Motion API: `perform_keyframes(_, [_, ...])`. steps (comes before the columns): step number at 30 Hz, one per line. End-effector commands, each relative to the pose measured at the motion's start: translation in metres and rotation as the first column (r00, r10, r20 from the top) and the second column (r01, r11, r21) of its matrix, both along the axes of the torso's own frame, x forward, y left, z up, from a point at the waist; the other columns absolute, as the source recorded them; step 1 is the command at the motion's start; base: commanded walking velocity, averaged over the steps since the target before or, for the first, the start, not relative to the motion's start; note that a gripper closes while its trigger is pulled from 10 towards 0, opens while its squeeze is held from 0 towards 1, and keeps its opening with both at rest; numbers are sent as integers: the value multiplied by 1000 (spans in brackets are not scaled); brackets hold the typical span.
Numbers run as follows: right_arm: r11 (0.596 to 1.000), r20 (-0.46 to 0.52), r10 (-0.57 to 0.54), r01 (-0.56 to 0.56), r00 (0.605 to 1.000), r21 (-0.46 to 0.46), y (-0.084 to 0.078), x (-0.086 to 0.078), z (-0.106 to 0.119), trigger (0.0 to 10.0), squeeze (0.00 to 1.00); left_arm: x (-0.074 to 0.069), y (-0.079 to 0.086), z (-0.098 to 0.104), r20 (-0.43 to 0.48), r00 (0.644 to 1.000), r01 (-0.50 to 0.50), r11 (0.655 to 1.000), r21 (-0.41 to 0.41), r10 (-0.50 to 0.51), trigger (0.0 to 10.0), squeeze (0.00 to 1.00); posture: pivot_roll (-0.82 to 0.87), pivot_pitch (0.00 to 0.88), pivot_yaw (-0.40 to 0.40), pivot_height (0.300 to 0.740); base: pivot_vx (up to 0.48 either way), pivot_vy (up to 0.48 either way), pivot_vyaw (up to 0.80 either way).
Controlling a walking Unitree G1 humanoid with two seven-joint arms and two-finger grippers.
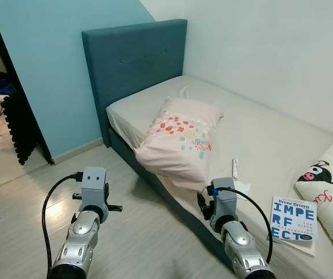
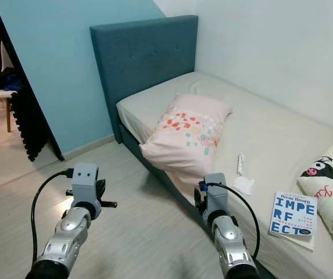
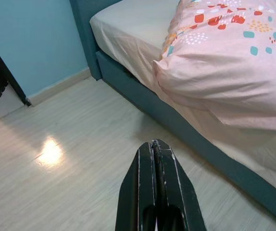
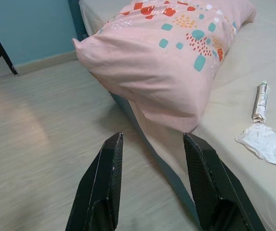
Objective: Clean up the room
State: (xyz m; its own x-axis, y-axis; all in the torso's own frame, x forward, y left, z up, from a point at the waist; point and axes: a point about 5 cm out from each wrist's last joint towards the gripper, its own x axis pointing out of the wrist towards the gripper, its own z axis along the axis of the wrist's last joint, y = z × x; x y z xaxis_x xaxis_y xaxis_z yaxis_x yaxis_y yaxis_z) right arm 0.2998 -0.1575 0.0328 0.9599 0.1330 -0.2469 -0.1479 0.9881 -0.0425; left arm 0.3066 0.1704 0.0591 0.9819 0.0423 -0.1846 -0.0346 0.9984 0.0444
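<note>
Two grippers are ready: my right gripper [image 4: 152,180] is open near the pink pillow [image 1: 181,139], which overhangs the bed [image 1: 259,125] edge, and my left gripper [image 3: 156,185] is closed over the floor [image 1: 67,168]; I think a bad push could drop it

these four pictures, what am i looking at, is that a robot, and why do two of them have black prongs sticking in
Yes, it is a humanoid robot standing beside a bed. The top two pictures come from cameras in its head, looking down at its own silver arms. The other two come from cameras on its wrists; the black prongs are its gripper fingers. The left gripper is shut and holds nothing, above the floor. The right gripper is open and empty, pointing at a pink pillow that hangs over the mattress edge. Also on the bed lie a small tube, a crumpled tissue, a book and a cartoon-print pillow.
</note>
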Motion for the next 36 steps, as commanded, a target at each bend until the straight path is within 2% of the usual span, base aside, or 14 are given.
perform_keyframes(1, [1000,0,19,-19,1000,4,5,2,1,10000,0,0,1,1,2,1000,-1,1000,6,1,10000,0,34,0,-43,740,0,0,0])
perform_keyframes(14, [999,9,38,-38,999,17,6,5,3,10000,0,2,3,7,34,999,-1,1000,-13,1,10000,0,41,0,-46,740,0,0,0])
perform_keyframes(18, [998,16,61,-62,998,30,9,5,5,10000,0,3,3,9,42,999,1,1000,-17,0,10000,0,39,0,-49,740,241,0,0])
perform_keyframes(23, [992,22,124,-124,992,-7,15,5,6,10000,0,3,3,10,49,999,-2,1000,-23,3,10000,0,42,0,-54,740,250,0,800])
perform_keyframes(36, [979,7,203,-203,979,-16,26,4,3,10000,0,4,5,13,60,998,-16,999,-34,18,10000,0,53,0,-60,740,270,0,0])
